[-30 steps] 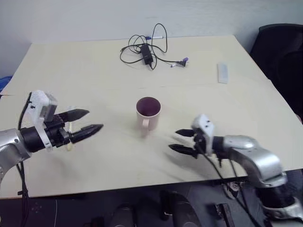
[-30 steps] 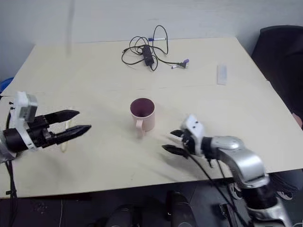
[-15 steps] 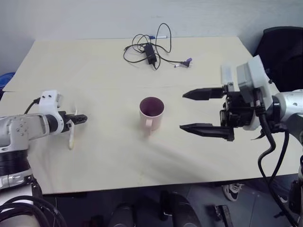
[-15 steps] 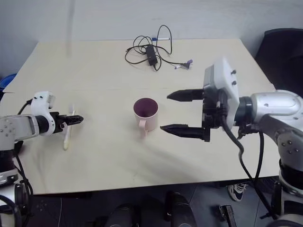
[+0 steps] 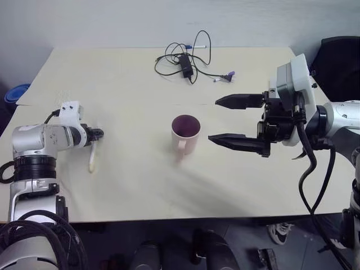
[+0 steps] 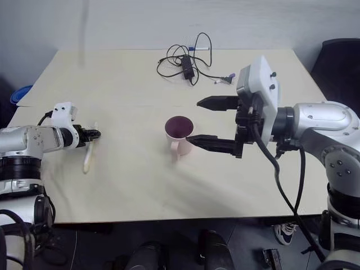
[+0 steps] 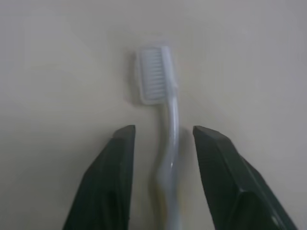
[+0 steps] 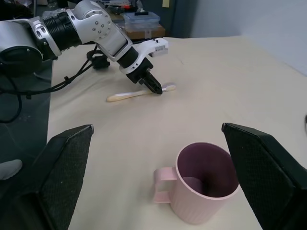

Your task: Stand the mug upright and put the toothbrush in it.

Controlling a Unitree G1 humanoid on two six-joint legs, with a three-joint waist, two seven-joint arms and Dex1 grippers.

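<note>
The toothbrush [image 5: 93,157] lies flat on the table [image 5: 135,185] at the left of the frame, its neck between the two fingers of the left gripper [image 5: 99,134]. In the left wrist view those fingers stand narrowly apart on either side of the neck, with small gaps, not yet clamped. The mug [image 5: 185,133] stands upright at the centre, handle toward the near edge. Just right of it hovers the right gripper [image 5: 228,120], spread wide and empty. Further back a black cable [image 5: 184,58] lies tangled.
</note>
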